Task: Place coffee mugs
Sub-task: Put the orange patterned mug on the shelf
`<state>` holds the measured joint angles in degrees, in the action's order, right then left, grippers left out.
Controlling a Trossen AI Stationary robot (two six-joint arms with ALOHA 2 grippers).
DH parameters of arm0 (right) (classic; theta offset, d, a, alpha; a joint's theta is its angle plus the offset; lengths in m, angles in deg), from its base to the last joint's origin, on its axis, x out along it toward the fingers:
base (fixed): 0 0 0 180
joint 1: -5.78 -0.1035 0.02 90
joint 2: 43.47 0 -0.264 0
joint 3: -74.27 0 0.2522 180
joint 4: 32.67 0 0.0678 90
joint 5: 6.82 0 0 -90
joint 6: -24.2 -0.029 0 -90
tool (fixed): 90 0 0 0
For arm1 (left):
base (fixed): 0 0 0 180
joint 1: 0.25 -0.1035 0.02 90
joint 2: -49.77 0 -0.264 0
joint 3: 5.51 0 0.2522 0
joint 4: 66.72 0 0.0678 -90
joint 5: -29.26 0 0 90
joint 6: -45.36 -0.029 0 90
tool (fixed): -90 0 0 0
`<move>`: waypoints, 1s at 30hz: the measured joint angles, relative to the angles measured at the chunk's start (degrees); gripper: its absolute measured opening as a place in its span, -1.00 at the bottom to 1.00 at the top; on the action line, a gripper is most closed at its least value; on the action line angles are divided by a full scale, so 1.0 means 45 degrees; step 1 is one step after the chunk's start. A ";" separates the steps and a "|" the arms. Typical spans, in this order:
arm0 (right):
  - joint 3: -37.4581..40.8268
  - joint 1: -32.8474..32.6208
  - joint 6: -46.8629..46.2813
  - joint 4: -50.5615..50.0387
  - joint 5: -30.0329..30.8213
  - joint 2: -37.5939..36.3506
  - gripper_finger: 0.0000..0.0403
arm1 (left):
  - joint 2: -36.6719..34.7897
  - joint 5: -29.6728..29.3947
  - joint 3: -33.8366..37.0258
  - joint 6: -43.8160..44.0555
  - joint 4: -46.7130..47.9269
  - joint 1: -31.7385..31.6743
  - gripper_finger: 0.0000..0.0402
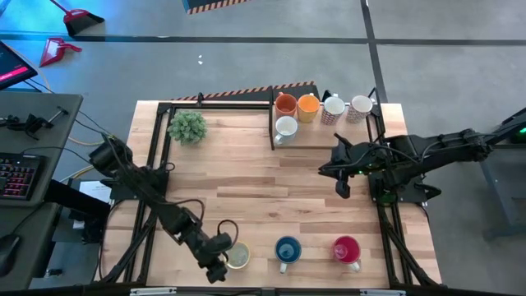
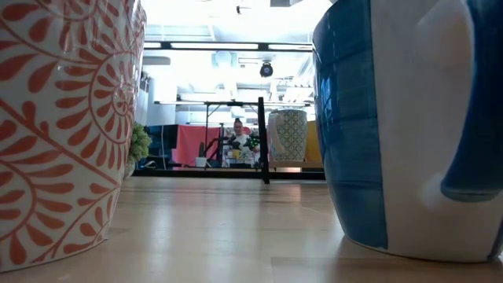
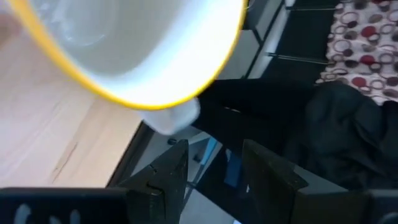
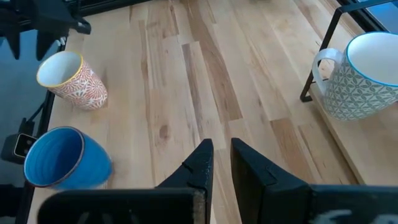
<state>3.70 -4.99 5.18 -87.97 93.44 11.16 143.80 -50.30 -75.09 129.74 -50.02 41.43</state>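
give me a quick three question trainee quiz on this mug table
1. True or false: the pink mug stands in the front row beside the blue mug.
2. How many mugs stand on the back shelf in the high view? A) three B) five C) seven
3. Which gripper is next to the yellow-rimmed patterned mug?

Key:
1. True.
2. B: two orange, three pale.
3. The left gripper, open beside the mug; the right gripper hangs empty over mid-table.
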 joint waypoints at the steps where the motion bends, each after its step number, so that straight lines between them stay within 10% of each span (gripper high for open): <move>1: 0.0000 0.0000 0.0002 0.0000 -0.0065 0.0000 -0.83 | 0.0016 0.0000 0.0002 -0.0009 0.0134 0.0017 -0.29; 30: 0.0000 0.0000 0.0002 0.0015 -0.0567 0.0000 -0.83 | -0.0108 -0.1112 0.0011 -0.1117 0.0606 -0.0245 -0.29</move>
<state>3.70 -4.99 5.19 -87.90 90.89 11.16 143.31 -55.31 -75.04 124.71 -47.29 40.33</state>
